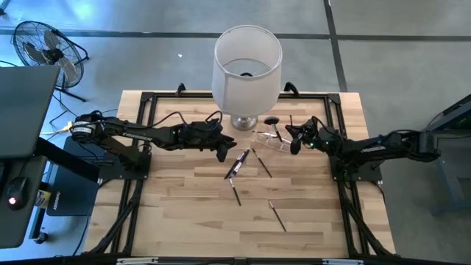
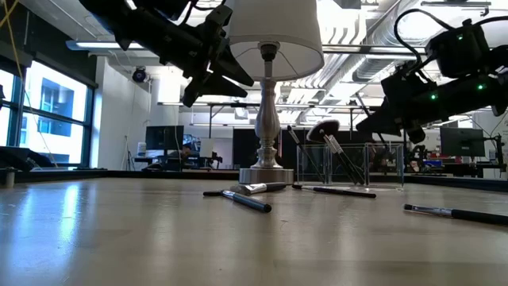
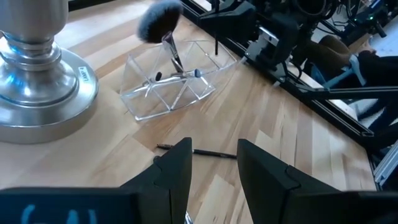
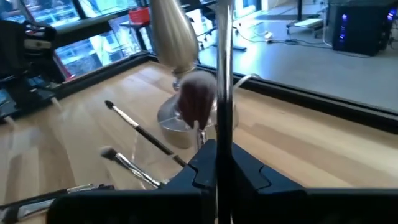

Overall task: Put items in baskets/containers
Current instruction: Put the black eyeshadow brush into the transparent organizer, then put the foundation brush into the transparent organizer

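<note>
The right gripper [image 1: 296, 140] hovers over the right end of the clear holder [image 1: 271, 141], just right of centre in the high view. Its fingers are pressed on a thin brush [image 4: 224, 74], which stands upright between them in the right wrist view.

The holder sits on the table [image 1: 184, 221] beside the lamp [image 1: 246, 73] base. Inside it lean a fluffy black brush [image 2: 323, 129] and a few slim ones.

The left gripper [image 1: 223, 151] hangs left of the holder, above the loose brushes at the table's centre. Its fingers [image 3: 177, 171] stand apart with nothing between them.

Several brushes [image 1: 237, 165] lie scattered below the holder in the high view. One [image 1: 277, 215] lies farther down, toward the lower right. In the low view, it [image 2: 452, 212] lies at the right edge.
</note>
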Robot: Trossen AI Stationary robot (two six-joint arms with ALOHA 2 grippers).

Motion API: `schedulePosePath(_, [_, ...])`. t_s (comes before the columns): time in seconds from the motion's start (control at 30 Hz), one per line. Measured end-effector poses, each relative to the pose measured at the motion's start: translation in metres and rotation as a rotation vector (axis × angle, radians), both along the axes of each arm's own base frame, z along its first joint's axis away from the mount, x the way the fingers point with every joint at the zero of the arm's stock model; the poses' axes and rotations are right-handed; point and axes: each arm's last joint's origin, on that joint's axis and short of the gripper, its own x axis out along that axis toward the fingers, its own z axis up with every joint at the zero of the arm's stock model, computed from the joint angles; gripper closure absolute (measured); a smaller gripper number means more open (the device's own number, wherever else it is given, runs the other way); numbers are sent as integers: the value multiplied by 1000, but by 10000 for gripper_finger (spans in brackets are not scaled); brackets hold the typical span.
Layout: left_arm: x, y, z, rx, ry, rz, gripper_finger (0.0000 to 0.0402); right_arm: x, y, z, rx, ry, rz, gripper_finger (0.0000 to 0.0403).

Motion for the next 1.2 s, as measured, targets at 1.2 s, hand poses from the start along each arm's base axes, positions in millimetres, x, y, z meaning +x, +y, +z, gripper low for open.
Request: schedulePosePath(1.2, [0, 0, -1, 46, 16, -19, 275, 42, 17, 103, -277, 219, 330, 316])
